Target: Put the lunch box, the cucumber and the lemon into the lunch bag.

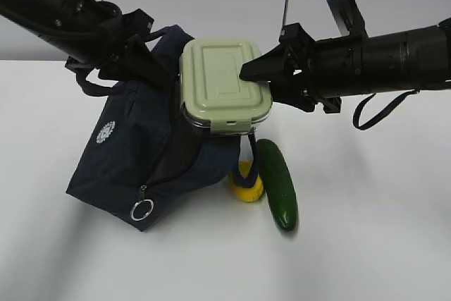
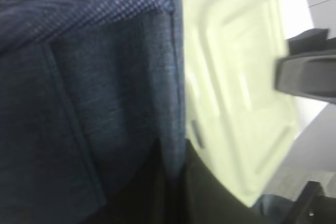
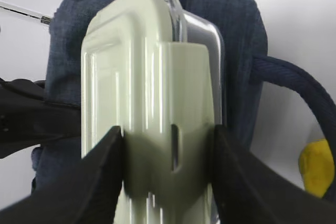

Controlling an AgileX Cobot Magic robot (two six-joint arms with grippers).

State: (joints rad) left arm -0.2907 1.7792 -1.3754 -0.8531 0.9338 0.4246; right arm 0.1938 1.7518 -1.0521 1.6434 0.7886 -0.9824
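The dark navy lunch bag (image 1: 134, 153) leans on the white table, its top lifted. My left gripper (image 1: 151, 68) is shut on the fabric at the bag's upper rim; the left wrist view shows that fabric (image 2: 79, 103) close up, pinched low in the frame by the left gripper (image 2: 173, 182). My right gripper (image 1: 254, 79) is shut on the long side of the sage-green lunch box (image 1: 222, 82), held on edge at the bag's mouth. Its jaws press both faces of the box (image 3: 142, 77). The cucumber (image 1: 278, 181) and the lemon (image 1: 248, 187) lie beside the bag.
A silver ring pull (image 1: 141, 210) hangs at the bag's lower front corner. A loop handle (image 3: 294, 82) arcs to the right over the lemon (image 3: 315, 166). The white table (image 1: 366, 244) stretches right and forward of the cucumber.
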